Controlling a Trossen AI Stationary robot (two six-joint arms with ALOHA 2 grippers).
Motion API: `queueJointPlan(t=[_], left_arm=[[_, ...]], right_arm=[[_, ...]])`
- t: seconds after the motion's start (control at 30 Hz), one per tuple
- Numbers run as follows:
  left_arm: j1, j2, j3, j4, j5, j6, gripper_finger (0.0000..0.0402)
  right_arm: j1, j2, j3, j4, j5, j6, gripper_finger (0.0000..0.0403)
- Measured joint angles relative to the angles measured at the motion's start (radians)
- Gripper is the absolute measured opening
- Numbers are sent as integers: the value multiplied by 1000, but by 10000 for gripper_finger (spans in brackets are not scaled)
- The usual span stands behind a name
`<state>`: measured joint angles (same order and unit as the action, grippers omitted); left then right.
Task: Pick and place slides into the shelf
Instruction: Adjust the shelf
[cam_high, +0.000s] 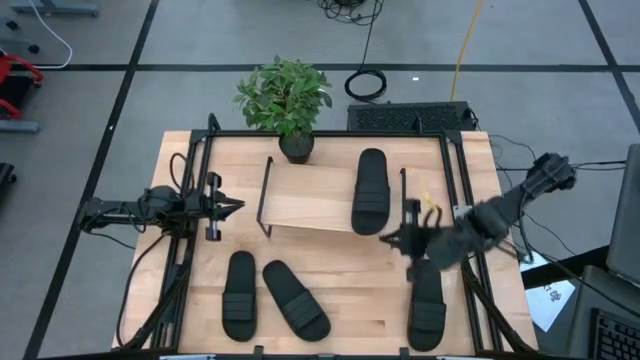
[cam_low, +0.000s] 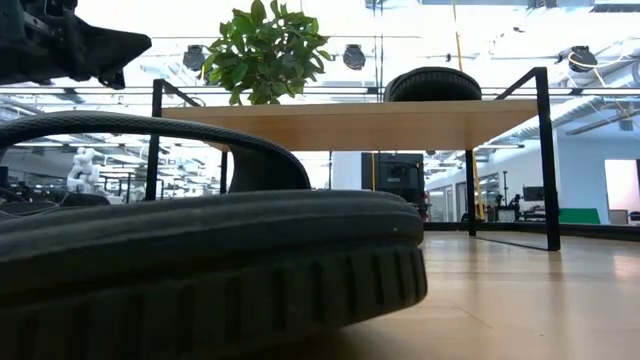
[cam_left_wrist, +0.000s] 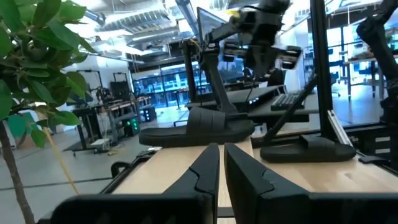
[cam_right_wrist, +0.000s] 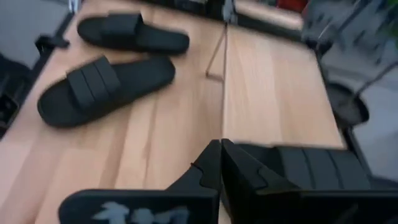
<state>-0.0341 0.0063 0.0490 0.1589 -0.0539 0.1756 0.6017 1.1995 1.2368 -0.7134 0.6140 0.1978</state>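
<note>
High view shows me one black ribbed-strap slide (cam_high: 370, 190) on the light wood shelf (cam_high: 310, 200), three on the table, both grippers clenched, seemingly empty, right gripper (cam_high: 408, 238) near the shelf's right edge.

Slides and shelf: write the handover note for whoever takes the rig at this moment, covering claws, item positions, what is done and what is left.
Left claw: shut, empty, waiting at the left side of the table beside the shelf.
Right claw: shut, holding nothing, just off the shelf's front right corner, above the right slide.
Done: one slide lies on the shelf's top board, right side.
Left: three slides on the table. Two lie front left, one straight and one angled; the third is the front-right one.
A potted plant stands at the shelf's back edge.
</note>
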Motion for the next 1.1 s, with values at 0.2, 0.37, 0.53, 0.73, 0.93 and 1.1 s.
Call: queueJointPlan(t=[0.2, 0.37, 0.53, 0.73, 0.93, 1.1], left_arm=[[0, 0, 0, -11, 1, -44, 33], [0, 0, 0, -35, 1, -45, 33], [0, 0, 0, -35, 0, -39, 33], [0, 0, 0, -35, 0, -10, 33], [0, 0, 0, -35, 0, -28, 33], [0, 0, 0, -35, 0, -30, 33]], right_arm=[[103, -6, -199, 291, 71, -9, 1], [115, -20, -354, 426, 128, -35, 0], [112, -103, -472, 438, 151, 62, 0], [121, -230, -588, 530, 152, 95, 0], [121, -303, -679, 583, 139, 148, 0], [120, -321, -708, 580, 160, 186, 0]])
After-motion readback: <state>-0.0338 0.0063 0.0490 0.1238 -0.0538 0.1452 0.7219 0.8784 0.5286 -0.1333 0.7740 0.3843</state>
